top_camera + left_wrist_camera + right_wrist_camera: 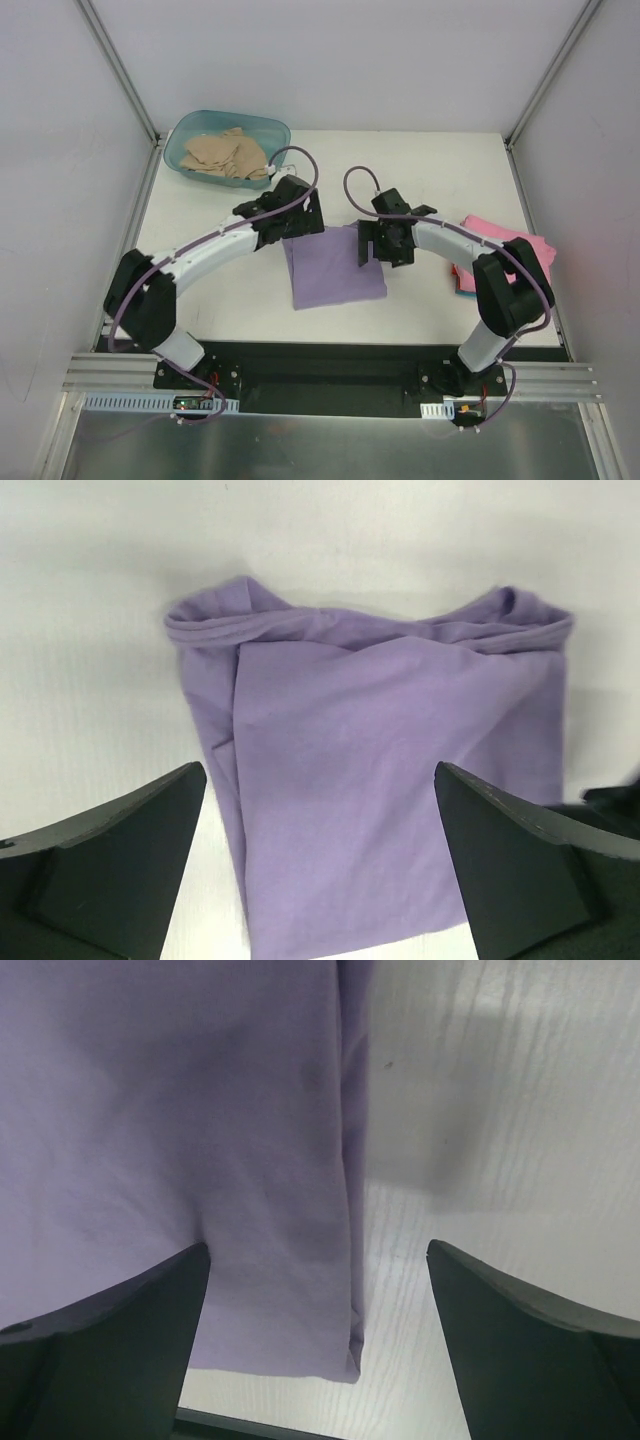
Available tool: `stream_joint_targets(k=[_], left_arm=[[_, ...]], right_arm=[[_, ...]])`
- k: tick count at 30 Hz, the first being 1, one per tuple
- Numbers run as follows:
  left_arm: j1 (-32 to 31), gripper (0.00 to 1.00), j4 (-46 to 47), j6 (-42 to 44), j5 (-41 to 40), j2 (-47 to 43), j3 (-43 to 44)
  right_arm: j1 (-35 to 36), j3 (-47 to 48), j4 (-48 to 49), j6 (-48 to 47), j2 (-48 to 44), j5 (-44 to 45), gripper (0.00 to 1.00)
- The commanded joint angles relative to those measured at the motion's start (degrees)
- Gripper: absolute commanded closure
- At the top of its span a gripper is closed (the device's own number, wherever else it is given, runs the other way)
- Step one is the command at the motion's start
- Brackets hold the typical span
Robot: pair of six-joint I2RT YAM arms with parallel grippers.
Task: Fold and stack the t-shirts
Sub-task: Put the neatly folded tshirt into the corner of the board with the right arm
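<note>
Lavender t-shirt point(335, 268) lies folded mid-bench toward the near edge, soft, light and floppy by the look of it; best pinched at a folded corner or edge. Left gripper point(320, 870) hovers over it, jaws wide, holding nothing. Right gripper point(318, 1345) straddles its edge, also spread and empty. No writing or label is readable anywhere.
</note>
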Motion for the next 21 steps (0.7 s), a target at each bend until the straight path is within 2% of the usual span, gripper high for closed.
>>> stream_joint_targets(k=[1,5,9,11,14,15,17,18,20,21], left_arm=[[-0.39,0.01,-1.14,1.48,-4.00,-10.64,-6.42],[-0.39,0.01,-1.14,-2.02,-7.69,-20.65,-16.26],[-0.22,0.01,-1.23,-5.02,-8.48,-28.57,-26.62],[-0.04,0.01,-1.32,-6.16,-8.58,-33.04,-29.28],[0.40,0.01,-1.58,-7.04,-9.10,-38.06,-33.41],[0.57,0.01,-1.67,-7.39,-9.19,-39.13,-34.90],[1.10,0.01,-1.76,-7.92,-9.63,-41.58,-35.79],[1.19,0.01,-1.76,-7.92,-9.63,-42.03,-36.40],[1.54,0.01,-2.02,-7.22,-9.19,-42.48,-36.50],[1.72,0.01,-2.37,-7.13,-9.28,-42.39,-36.58]], right_arm=[[0.50,2.58,-0.73,1.30,2.99,-0.49,0.11],[0.94,2.40,0.32,2.53,6.15,-1.90,0.21],[2.08,3.11,0.50,3.06,10.28,-2.95,0.39],[3.57,3.80,0.50,2.89,12.31,-3.48,0.41],[5.51,4.60,0.23,1.84,14.06,-3.92,0.52],[5.77,5.04,0.23,1.57,14.16,-3.57,0.63],[6.74,5.48,-0.38,1.31,13.81,-1.39,0.75],[7.09,5.91,-0.64,0.52,13.55,-0.68,0.86],[8.06,6.88,-2.74,-1.85,12.84,2.12,0.97],[8.50,8.28,-4.50,-4.04,11.88,3.97,0.99]])
